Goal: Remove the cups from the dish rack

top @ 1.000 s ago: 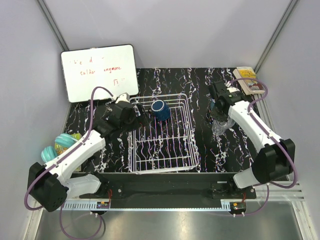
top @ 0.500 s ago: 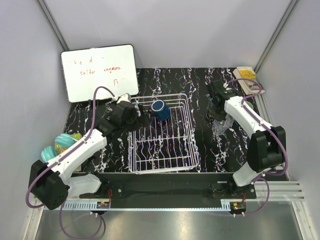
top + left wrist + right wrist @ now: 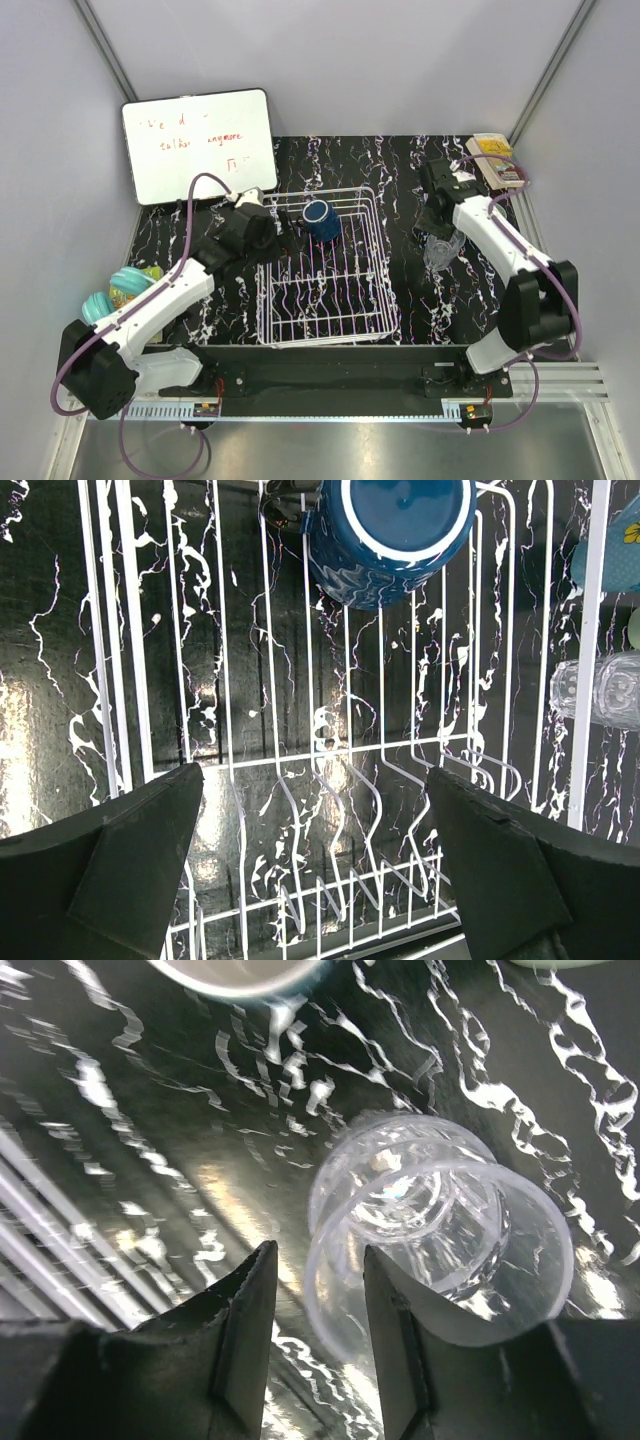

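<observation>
The turquoise ribbed things [image 3: 118,288] sit by the table's [image 3: 400,160] left edge, well apart from the dish rack [image 3: 320,290]. The left gripper [image 3: 315,780] hovers over the rack's far left corner with its fingers spread wide and holding nothing; bare wire floor lies under the gap between them. Ahead of it, the dark navy mug [image 3: 322,220] stands upside down near the rack's far wall. Its long axis runs roughly upright, and a round end ringed in white faces the left wrist camera; that is its base. A strip of bare marbled table separates the rack's right wall from the clear glass [image 3: 470,1220]. The glass's mouth opens toward the right wrist camera. The right gripper [image 3: 320,1253] hangs over it, jaws narrowly apart astride its rim wall, with a sliver of table showing between one finger and the rim
</observation>
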